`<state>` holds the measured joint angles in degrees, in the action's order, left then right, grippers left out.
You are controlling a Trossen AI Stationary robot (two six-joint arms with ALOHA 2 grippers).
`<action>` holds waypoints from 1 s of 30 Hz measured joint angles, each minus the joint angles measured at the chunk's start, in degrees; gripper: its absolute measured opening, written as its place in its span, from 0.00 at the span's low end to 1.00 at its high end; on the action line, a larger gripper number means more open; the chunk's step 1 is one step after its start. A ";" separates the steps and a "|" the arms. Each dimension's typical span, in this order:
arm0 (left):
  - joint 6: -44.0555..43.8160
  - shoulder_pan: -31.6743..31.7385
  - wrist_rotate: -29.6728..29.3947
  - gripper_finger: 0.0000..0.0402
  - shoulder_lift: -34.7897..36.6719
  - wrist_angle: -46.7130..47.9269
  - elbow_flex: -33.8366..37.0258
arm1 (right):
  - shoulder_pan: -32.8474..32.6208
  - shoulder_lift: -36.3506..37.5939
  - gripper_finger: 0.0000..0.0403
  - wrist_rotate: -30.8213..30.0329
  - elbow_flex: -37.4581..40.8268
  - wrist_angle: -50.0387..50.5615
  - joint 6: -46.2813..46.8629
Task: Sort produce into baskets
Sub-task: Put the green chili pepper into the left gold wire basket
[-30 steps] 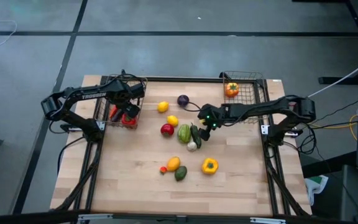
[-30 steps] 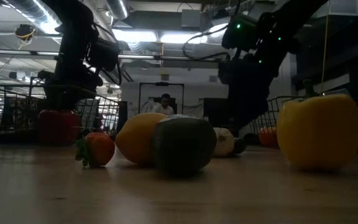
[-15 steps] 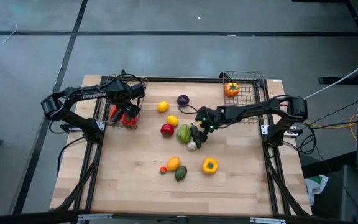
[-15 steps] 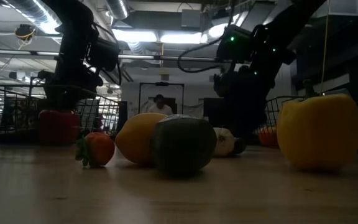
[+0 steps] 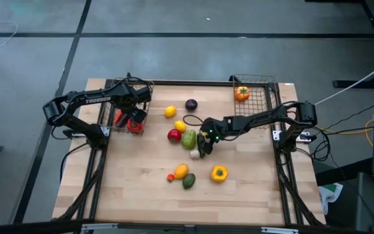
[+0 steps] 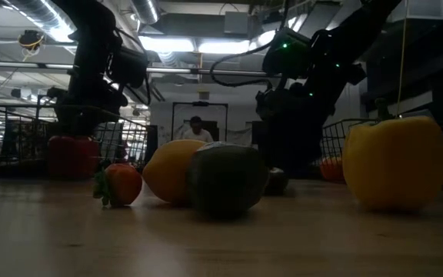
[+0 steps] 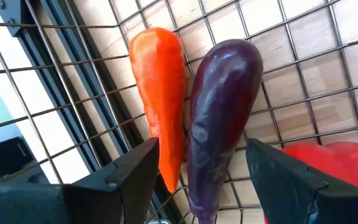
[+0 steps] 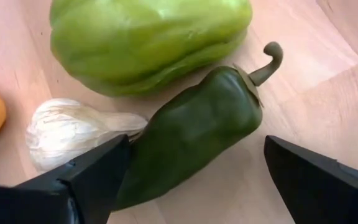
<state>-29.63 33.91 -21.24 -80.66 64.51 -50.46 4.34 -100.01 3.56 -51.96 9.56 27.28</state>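
Observation:
My right gripper (image 8: pixel 196 149) is open, low over the middle of the table (image 5: pixel 141 201). Its fingers stand on either side of a dark green pepper (image 8: pixel 191 134) that lies on the wood beside a light green pepper (image 8: pixel 148 43) and a garlic bulb (image 8: pixel 73 134). My left gripper (image 7: pixel 202 149) is open inside the left basket (image 5: pixel 127 107), its fingers either side of the lower end of a purple eggplant (image 7: pixel 219 118). The eggplant lies on the mesh next to a carrot (image 7: pixel 160 93) and a red pepper (image 7: pixel 328 168).
Loose produce is spread over the table's middle: lemons (image 5: pixel 170 112), a purple piece (image 5: pixel 191 104), a red piece (image 5: pixel 174 135), a yellow pepper (image 5: pixel 219 173), an avocado (image 5: pixel 188 181), a tiny tomato (image 5: pixel 171 177). The right basket (image 5: pixel 255 104) at the far right holds an orange pepper (image 5: pixel 241 93).
My right gripper has sunk and gone toward the table's left edge, coming down over the dark green pepper with its fingers still apart.

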 joint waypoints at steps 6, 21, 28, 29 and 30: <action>-0.01 0.00 0.00 0.59 0.00 -1.51 -0.02 | 0.00 0.00 0.84 -1.56 0.00 -0.03 1.71; 0.00 0.00 0.03 0.59 0.00 -4.37 -0.02 | 0.22 -0.15 0.45 -1.39 0.17 -4.13 0.90; 0.07 -0.02 0.03 0.59 0.06 -3.45 -0.08 | 0.22 -0.17 0.33 -0.43 0.22 -5.14 -0.55; 0.27 0.00 0.03 0.59 0.07 -3.46 -0.17 | 0.23 -0.17 0.32 -0.35 0.22 -5.16 -0.60; 0.59 0.00 0.05 0.59 0.07 -3.36 -0.36 | 0.22 -0.17 0.31 -0.33 0.21 -5.19 -0.64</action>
<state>-29.04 33.91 -21.19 -80.60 61.15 -50.82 4.56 -100.18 3.23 -51.76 4.37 26.65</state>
